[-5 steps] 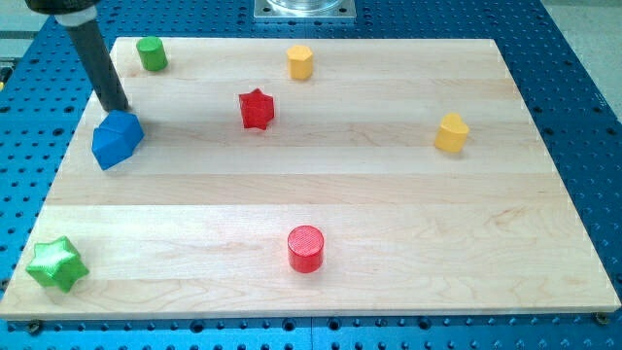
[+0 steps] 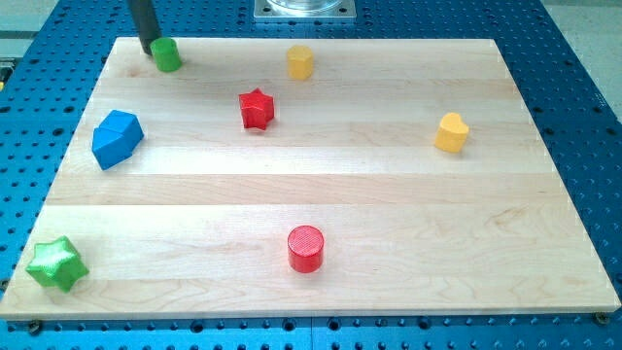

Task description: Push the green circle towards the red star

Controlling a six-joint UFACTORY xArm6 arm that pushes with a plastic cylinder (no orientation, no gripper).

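Wooden board [image 2: 321, 194] | my tip [image 2: 152, 52] touches green circle [image 2: 167, 55], upper-left side | step: pushing | next: shove toward red star [image 2: 257, 108], lower-right of circle | tool: bare rod, no jaws

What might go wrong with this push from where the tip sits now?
My tip sits at the upper-left side of the green circle, near the board's top edge. Being round, the circle may roll off the tip and veer away from the red star. An overlong push may also knock the star away.
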